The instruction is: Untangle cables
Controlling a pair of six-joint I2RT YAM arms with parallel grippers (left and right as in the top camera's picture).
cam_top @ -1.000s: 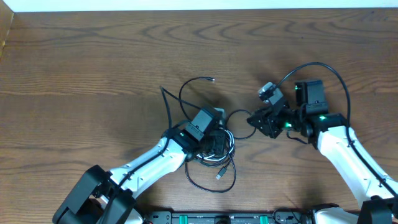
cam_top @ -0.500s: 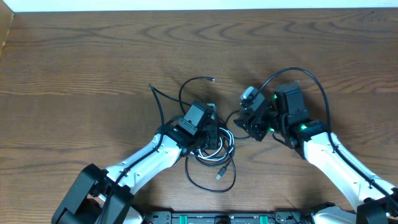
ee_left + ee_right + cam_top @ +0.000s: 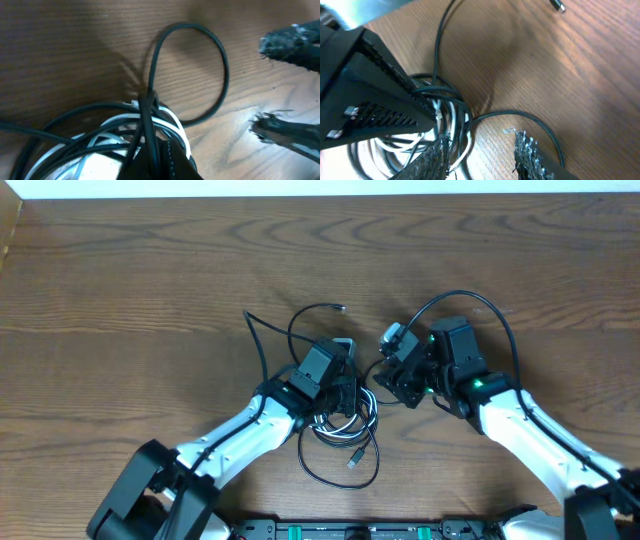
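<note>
Just swung right gripper in, half open near a black cable loop, nothing grabbed yet, left gripper pinching that cord amid white cable coils mid counter, so probably ready to tug.

The wooden table carries a tangled black cable and white cable.

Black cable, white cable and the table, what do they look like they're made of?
Black cable: likely rubbery plastic sheath, matte; it bends in a smooth loop. White cable: probably glossy plastic, catching highlights. Table: wood or wood-look laminate, brown grain lines, low sheen.
</note>
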